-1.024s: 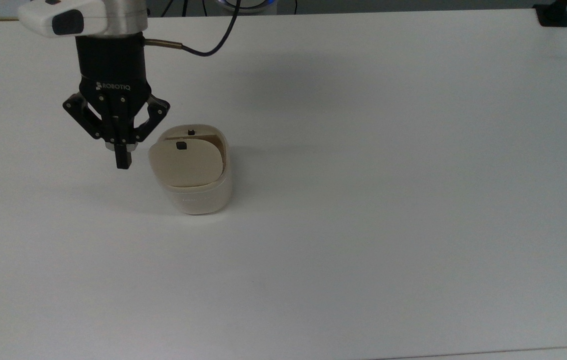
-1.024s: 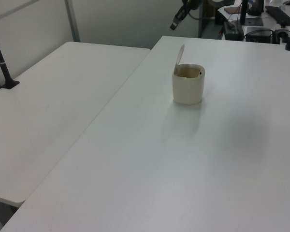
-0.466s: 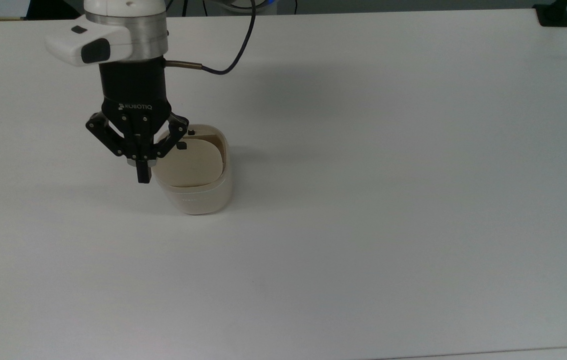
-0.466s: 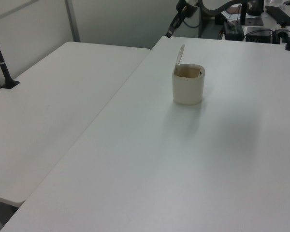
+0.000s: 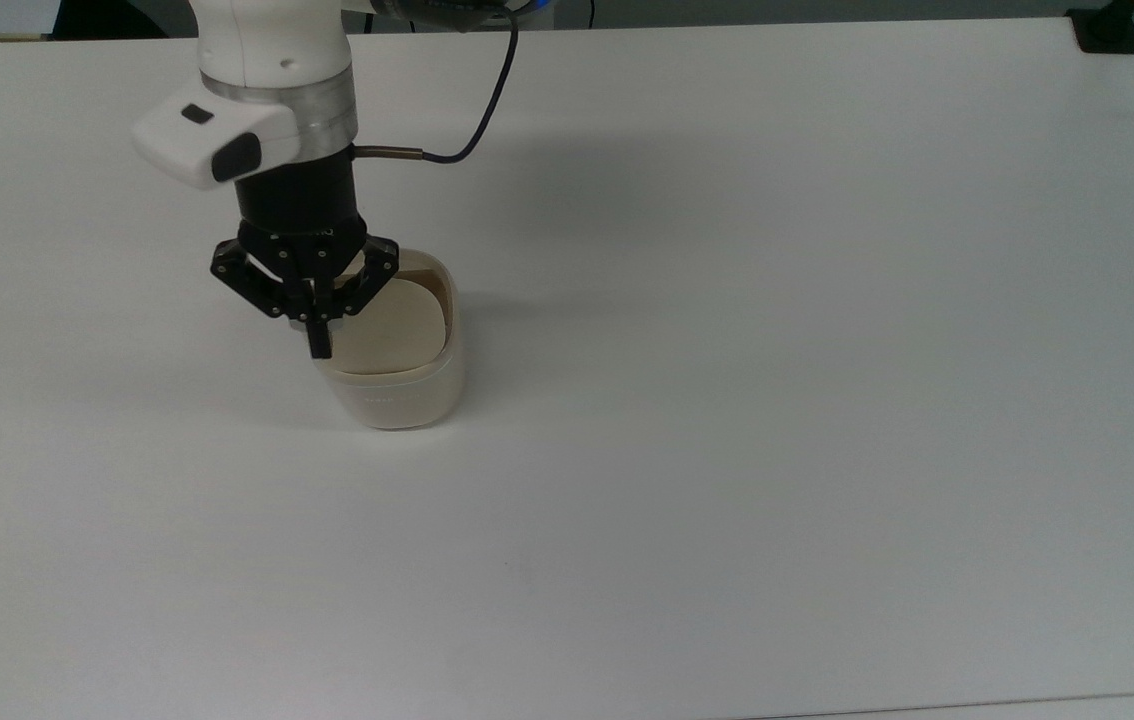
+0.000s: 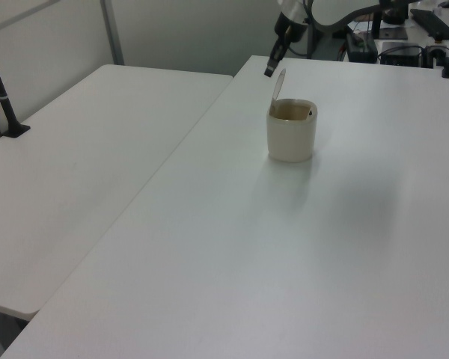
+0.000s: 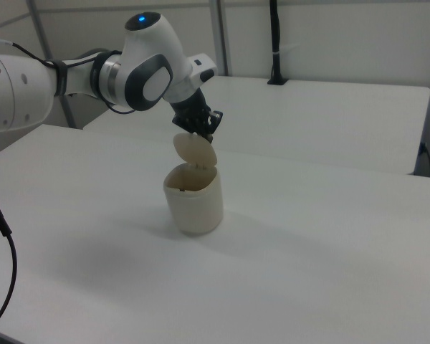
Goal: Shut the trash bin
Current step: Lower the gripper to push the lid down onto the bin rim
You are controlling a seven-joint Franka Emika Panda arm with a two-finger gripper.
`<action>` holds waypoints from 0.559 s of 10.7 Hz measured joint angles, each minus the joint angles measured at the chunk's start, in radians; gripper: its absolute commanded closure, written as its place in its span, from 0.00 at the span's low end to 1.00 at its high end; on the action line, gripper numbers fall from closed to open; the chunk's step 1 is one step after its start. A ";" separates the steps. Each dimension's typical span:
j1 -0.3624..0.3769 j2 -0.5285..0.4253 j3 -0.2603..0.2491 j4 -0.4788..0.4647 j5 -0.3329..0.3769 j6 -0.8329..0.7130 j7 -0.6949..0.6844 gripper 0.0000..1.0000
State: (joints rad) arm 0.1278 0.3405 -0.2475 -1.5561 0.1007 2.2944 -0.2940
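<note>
We see the trash bin (image 5: 397,350) on the white desk (image 5: 777,400), lid (image 7: 195,150) standing open | top view: gripper (image 5: 319,345) jaws together, over the lid's left edge | right view: gripper (image 7: 208,136) just behind the upright lid | since 1.0 s ago it moved from beside the bin down to just behind the lid.
</note>
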 measured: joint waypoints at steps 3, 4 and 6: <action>0.000 -0.001 0.000 0.000 0.000 -0.109 -0.035 1.00; 0.000 -0.001 0.000 -0.003 0.000 -0.120 -0.037 1.00; -0.001 0.000 0.000 -0.024 0.000 -0.125 -0.040 1.00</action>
State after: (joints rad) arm 0.1272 0.3400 -0.2475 -1.5802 0.1007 2.1697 -0.3338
